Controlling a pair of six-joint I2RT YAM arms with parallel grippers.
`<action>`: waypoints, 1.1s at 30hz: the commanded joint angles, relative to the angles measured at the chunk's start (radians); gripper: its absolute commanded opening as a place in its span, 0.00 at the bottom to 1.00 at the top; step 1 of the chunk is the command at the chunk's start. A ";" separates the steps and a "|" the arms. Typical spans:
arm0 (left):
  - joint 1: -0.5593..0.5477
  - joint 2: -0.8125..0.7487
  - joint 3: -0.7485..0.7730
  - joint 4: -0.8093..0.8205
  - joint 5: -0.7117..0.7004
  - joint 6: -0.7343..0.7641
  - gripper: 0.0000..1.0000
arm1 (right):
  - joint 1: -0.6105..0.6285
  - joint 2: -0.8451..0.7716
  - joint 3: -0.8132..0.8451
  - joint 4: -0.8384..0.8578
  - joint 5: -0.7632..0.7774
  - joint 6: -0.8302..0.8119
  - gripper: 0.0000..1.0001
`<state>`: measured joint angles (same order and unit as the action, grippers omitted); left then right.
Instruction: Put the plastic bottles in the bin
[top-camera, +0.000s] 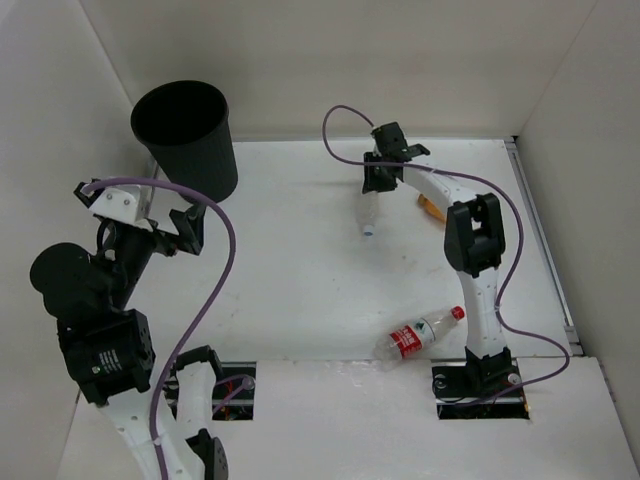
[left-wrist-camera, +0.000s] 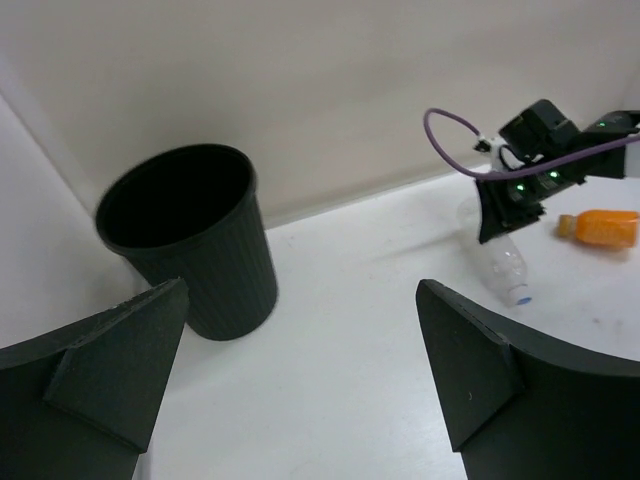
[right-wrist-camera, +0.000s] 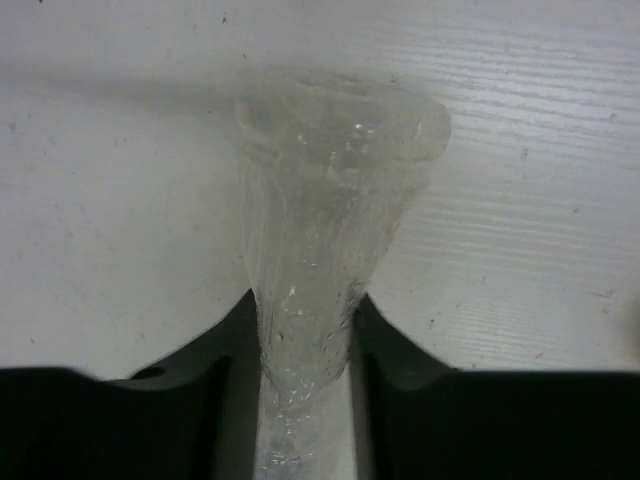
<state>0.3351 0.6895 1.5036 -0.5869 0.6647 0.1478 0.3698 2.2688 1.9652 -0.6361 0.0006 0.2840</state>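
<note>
Right fingers (right-wrist-camera: 240, 340) fill the bottom of the right wrist view, clamped hard on the clear unlabelled bottle (right-wrist-camera: 335, 190). Its body is crushed flat between my pads and flares back out past them. So the right gripper (top-camera: 378, 180) is closed, gripping that bottle.

Everything below is relative to the bin (top-camera: 205, 165):
- The bin stands upright in the far left corner of the white table (top-camera: 300, 290). Its inside is just dark, so I can't tell what's in it.
- The held bottle is well to the right of the bin, apart from it. It hangs tilted from my right gripper with the cap end low. I can't tell if the cap touches the table.
- The orange bottle (top-camera: 432, 208) lies on its side, further right from the bin than my right gripper and just past it.
- The red-label bottle (top-camera: 418, 336) lies on its side well apart from the bin, out on the near right by my right arm's base.
- The left gripper (left-wrist-camera: 302, 290) is just beside the bin on its near side, jaws spread wide with nothing between them. From that wrist view the bin sits just past my left finger.
</note>
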 joint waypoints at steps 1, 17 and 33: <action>0.014 0.015 -0.083 0.038 0.098 -0.111 1.00 | -0.001 -0.034 0.099 -0.020 -0.007 0.000 0.12; -0.513 0.375 -0.333 0.624 0.138 -0.646 1.00 | -0.121 -0.555 -0.064 0.554 -0.907 0.279 0.00; -0.913 0.706 0.076 0.700 0.108 -0.646 1.00 | -0.173 -0.753 -0.359 0.955 -1.091 0.619 0.00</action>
<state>-0.5682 1.3857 1.5391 0.0570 0.7628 -0.4854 0.1993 1.5864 1.5993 0.2024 -1.0531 0.8639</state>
